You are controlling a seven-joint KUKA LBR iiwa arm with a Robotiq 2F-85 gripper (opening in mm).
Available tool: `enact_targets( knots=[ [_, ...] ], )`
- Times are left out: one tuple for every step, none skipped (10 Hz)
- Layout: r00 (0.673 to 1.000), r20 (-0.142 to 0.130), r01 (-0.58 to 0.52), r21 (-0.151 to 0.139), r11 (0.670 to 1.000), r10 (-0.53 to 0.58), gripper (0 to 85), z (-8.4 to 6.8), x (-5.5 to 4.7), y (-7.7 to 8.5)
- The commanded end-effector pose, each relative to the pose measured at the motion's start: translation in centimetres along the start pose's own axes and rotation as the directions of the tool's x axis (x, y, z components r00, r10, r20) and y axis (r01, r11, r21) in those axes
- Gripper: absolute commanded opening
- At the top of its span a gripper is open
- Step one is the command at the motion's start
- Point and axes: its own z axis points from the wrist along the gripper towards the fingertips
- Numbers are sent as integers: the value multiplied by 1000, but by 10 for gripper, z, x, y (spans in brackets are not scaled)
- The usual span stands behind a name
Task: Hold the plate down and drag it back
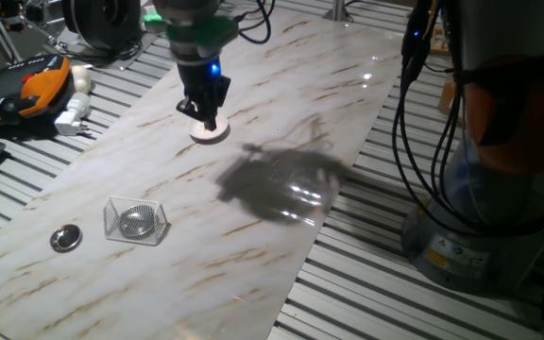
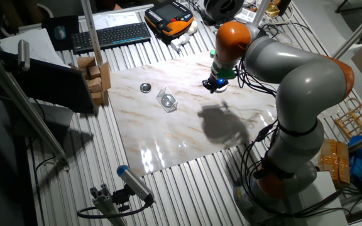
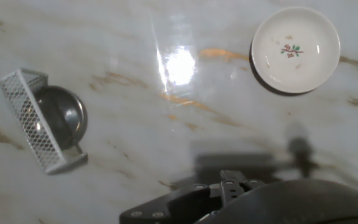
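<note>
The plate is a small white saucer on the marble board, towards its far side. In the hand view the plate lies uncovered at the top right, with a small flower mark in its centre. My gripper points straight down well above the board, to one side of the plate, with its fingers close together and nothing held. The tips do not touch the plate. In the other fixed view my gripper hides most of the plate. In the hand view only the dark gripper body shows at the bottom edge.
A white mesh basket holding a shiny metal disc lies on the board's near left. A second metal disc lies beside it. An orange pendant and cables lie beyond the board's far left. The arm's base stands at the right.
</note>
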Motion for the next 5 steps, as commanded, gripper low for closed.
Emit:
enact_targets(
  knots=[
    [1000, -4, -24, -6, 1000, 24, 0, 4, 0, 1],
    [999, -7, -44, -4, 999, 44, 0, 9, 0, 3],
    [998, -7, -59, -4, 998, 59, 0, 14, 0, 4],
    [996, -14, -85, -2, 996, 85, 0, 16, -1, 6],
    [993, -23, -114, 12, 993, 115, 0, 17, -1, 7]
  ],
)
